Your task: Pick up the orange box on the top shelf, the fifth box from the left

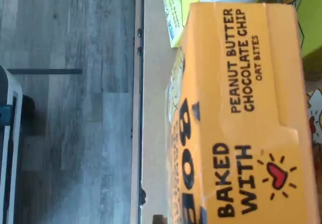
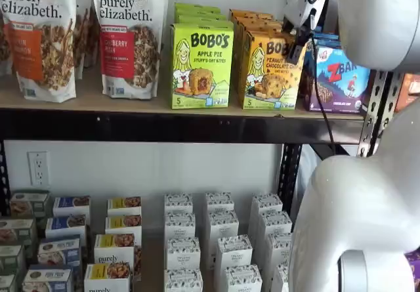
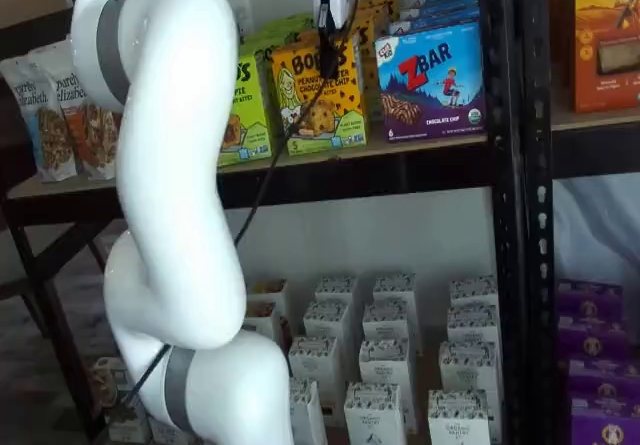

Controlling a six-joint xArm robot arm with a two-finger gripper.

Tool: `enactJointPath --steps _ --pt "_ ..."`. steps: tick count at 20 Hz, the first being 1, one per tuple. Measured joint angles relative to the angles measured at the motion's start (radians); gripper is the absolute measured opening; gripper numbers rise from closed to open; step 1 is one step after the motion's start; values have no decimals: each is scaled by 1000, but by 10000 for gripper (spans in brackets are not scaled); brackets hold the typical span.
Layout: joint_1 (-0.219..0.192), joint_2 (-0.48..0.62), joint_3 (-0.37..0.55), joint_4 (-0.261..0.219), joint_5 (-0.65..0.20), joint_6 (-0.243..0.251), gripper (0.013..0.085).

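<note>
Though I cannot tell if my hand (image 2: 298,39), down at the top of the orange Bobo's box (image 2: 270,69) beside the ZBar box (image 2: 338,75), grips it yet, I judge the grasp step underway, needing a firm close, then a lift off the top shelf (image 2: 151,105).

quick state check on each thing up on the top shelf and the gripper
orange box: upright on the top shelf, not lifted
gripper: at the orange box's top; grip unclear
Apple Pie box: upright, untouched
ZBar box: upright, untouched
granola bags: standing

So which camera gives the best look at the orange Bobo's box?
A shelf view: the orange box shows its front nearly whole. The other shelf view has cable crossing it; the wrist view shows mainly its top panel.
</note>
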State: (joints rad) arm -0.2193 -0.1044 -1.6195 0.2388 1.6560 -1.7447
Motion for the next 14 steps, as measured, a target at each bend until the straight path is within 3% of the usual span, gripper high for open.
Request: enactJointPath --steps 14 --pt "3 -4 14 1 -12 1 610"
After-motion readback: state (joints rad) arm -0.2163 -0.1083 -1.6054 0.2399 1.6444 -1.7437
